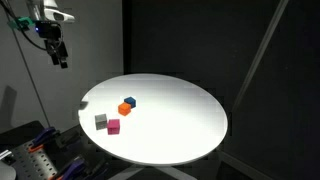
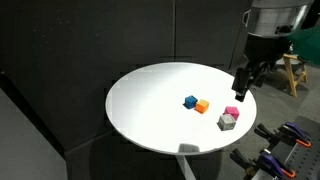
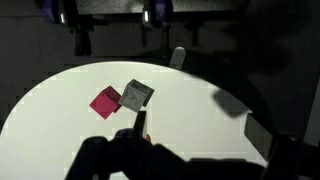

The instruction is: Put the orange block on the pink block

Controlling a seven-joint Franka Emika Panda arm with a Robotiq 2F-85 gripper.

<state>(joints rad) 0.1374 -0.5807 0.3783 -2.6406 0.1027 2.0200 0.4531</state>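
Observation:
The orange block (image 1: pixel 124 108) sits on the round white table (image 1: pixel 180 125), touching or nearly touching a blue cube (image 1: pixel 131 100); both show in both exterior views. It also shows in an exterior view (image 2: pixel 202 106). The pink block (image 1: pixel 113 126) lies apart from it, next to a grey cube (image 1: pixel 101 121), near the table's edge. The wrist view shows the pink block (image 3: pixel 104 101) and the grey cube (image 3: pixel 137 95), and a sliver of the orange one. My gripper (image 1: pixel 60 55) hangs high above the table, open and empty (image 3: pixel 198 127). In an exterior view (image 2: pixel 243 85) it is over the pink and grey cubes.
The blue cube (image 2: pixel 189 101) is beside the orange block. The grey cube (image 2: pixel 228 121) sits just in front of the pink block (image 2: pixel 232 111). Dark curtains surround the table. Clutter and tools lie below the table's edge (image 1: pixel 30 150).

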